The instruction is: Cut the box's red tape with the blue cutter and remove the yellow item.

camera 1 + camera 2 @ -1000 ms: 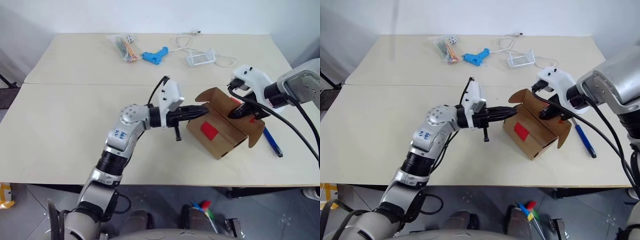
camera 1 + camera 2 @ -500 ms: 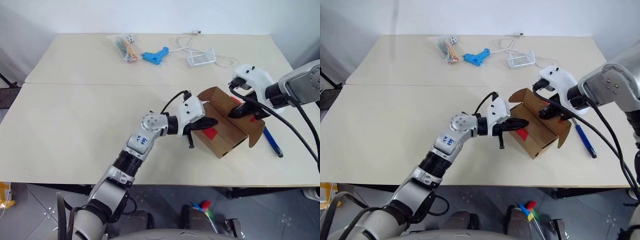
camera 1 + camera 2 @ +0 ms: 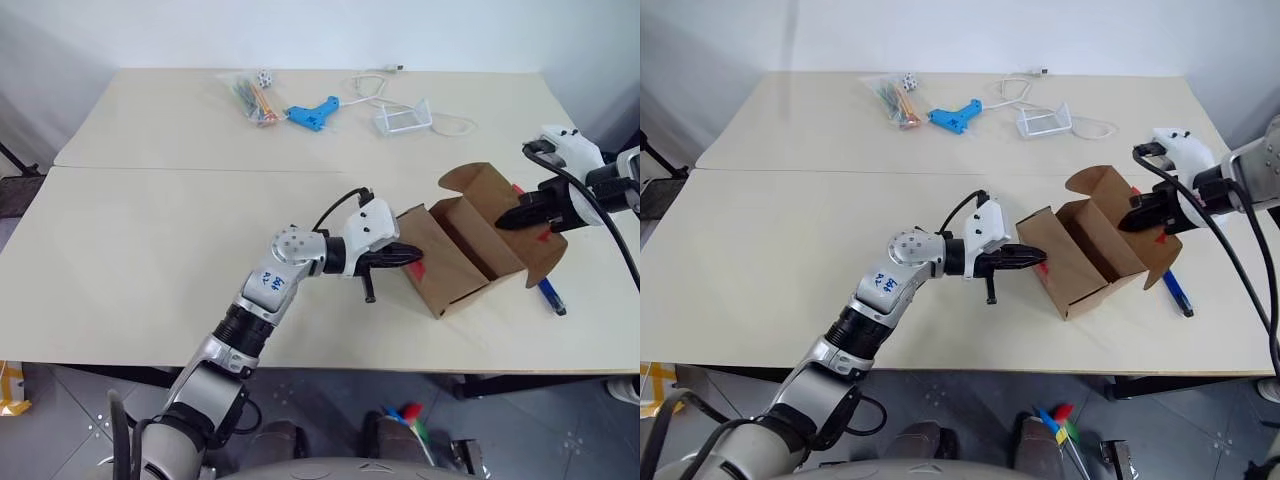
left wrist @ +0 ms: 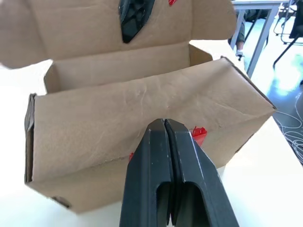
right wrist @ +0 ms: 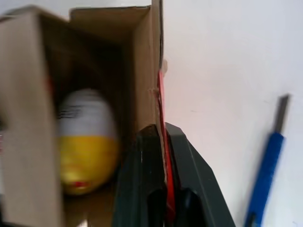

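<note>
The brown cardboard box (image 3: 432,272) stands open on the table's right part. My right gripper (image 3: 520,215) is shut on the edge of its raised lid flap (image 3: 545,245), which carries a strip of red tape (image 5: 161,94). Inside lies the yellow item (image 5: 87,151), egg-shaped, white above and yellow below. My left gripper (image 3: 405,258) is shut, its tip against the box's near outer wall beside torn red tape (image 4: 199,134). The blue cutter (image 3: 548,293) lies on the table to the right of the box.
At the back of the table lie a clear bag of coloured sticks (image 3: 250,95), a light-blue gun-shaped tool (image 3: 312,110) and a clear stand with a white cable (image 3: 403,116). The table's front edge runs just below the box.
My right gripper has swung to the right with the lid flap, so the box now stands open. My left gripper has sunk a little against the box's near side.
</note>
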